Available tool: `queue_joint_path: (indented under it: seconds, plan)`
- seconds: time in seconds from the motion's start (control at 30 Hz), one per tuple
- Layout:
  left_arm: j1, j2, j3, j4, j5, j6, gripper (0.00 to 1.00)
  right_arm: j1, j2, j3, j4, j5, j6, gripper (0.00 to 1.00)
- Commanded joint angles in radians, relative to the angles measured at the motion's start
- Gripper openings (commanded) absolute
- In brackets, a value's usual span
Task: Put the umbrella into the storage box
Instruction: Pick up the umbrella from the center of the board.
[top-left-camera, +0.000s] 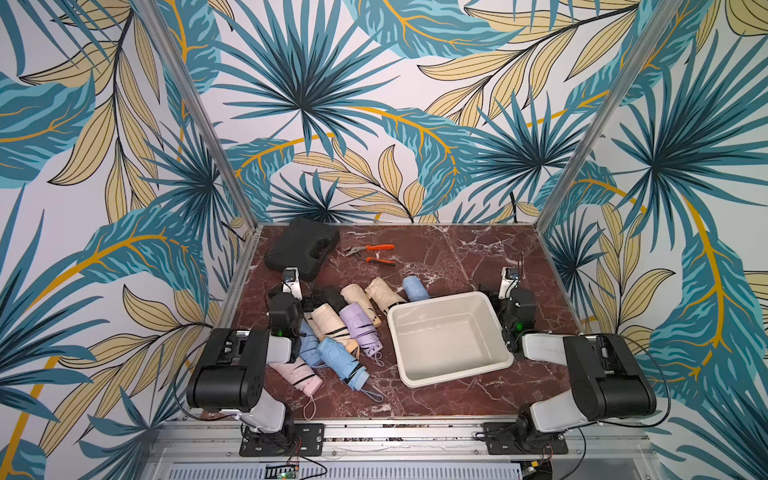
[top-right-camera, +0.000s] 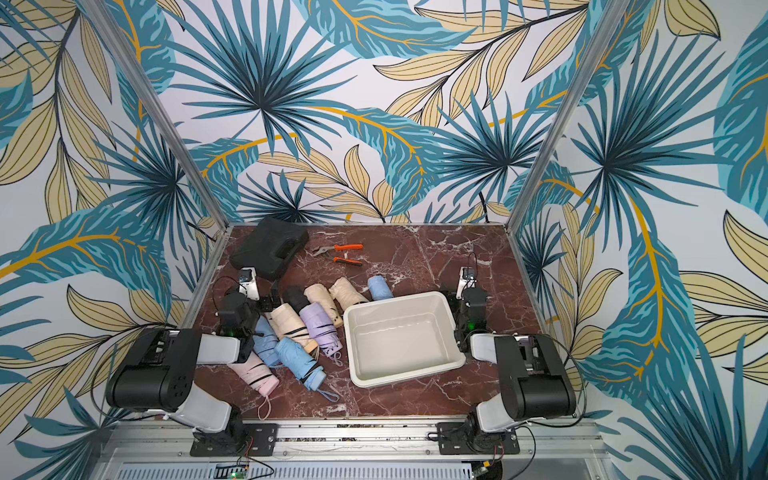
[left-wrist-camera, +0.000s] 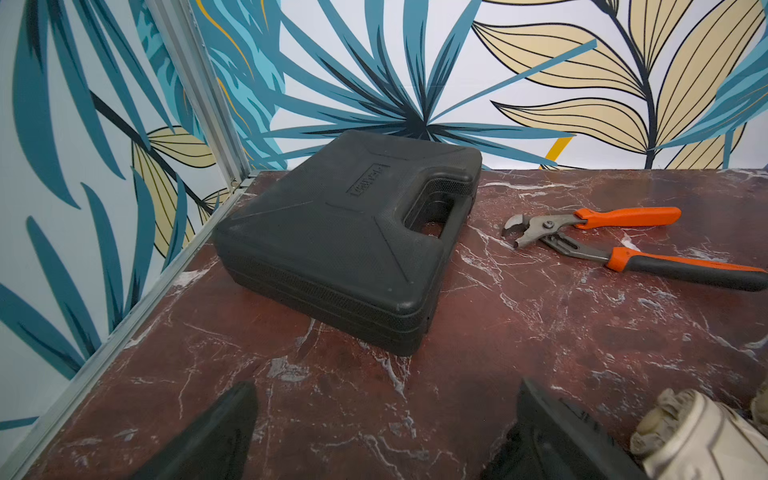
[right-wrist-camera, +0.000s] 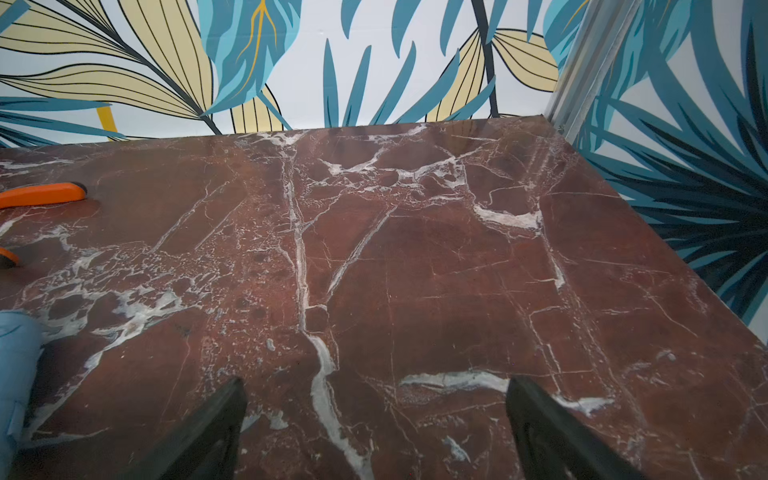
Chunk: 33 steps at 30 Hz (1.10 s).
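- Left wrist view: the left gripper (left-wrist-camera: 386, 434) has its jaws spread wide with nothing between them, only the red marble tabletop (left-wrist-camera: 540, 332) below. It faces the far side, toward the black tool case (left-wrist-camera: 340, 241) and the orange-handled pliers (left-wrist-camera: 590, 237).
- At that view's edge, the ruffled end of a cream umbrella (left-wrist-camera: 685, 440) lies just beside the gripper's right finger. I cannot tell whether they touch.
- In both top views the heap of folded umbrellas (top-left-camera: 332, 328) lies on the tabletop left of the storage box (top-left-camera: 451, 345). The box is empty, so no umbrella is in yet.
- The heap sits to the right and near side of the left gripper, partly under the left arm. By my judgement the gripper must turn right and draw back rather than go forward.
- Most long axes run from far-left to near-right, as with the lilac umbrella (top-left-camera: 358, 328) and the near blue umbrella (top-left-camera: 341, 362). A grasp would want the jaws set across that line.
- Right wrist view: the right gripper (right-wrist-camera: 380, 432) is also agape and empty over bare marble, beside the box's far right corner. The far blue umbrella (right-wrist-camera: 16, 374) lies to its left, at the box's far rim.
- The left arm is nearer the heap, while the right arm is nearer the box and that lone far umbrella.
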Motion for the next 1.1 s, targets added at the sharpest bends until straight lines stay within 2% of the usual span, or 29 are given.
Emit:
queue_joint_path:
  seconds: [0.0,0.5,0.6,0.73,0.93,1.07]
  plan:
    - [0.008,0.004,0.007,0.005,0.012,0.005,1.0,0.001,-0.006,-0.006,0.021,-0.009,0.001,0.99]
    - [0.008,0.003,0.007,0.003,0.012,0.005,1.0,0.002,-0.01,-0.012,0.028,-0.007,-0.001,1.0]
    - [0.008,-0.008,-0.015,0.042,0.01,0.008,1.0,0.001,-0.057,-0.022,0.015,0.009,0.001,0.99]
    - [0.006,-0.116,-0.07,0.045,-0.066,-0.024,1.0,0.001,-0.21,-0.025,-0.114,0.022,0.017,0.99]
    - [0.006,-0.341,-0.067,-0.177,-0.139,-0.092,1.0,0.002,-0.393,0.014,-0.337,0.058,0.117,1.0]
    - [0.006,-0.463,-0.024,-0.394,-0.19,-0.169,1.0,0.0,-0.432,0.166,-0.656,0.092,0.227,0.99]
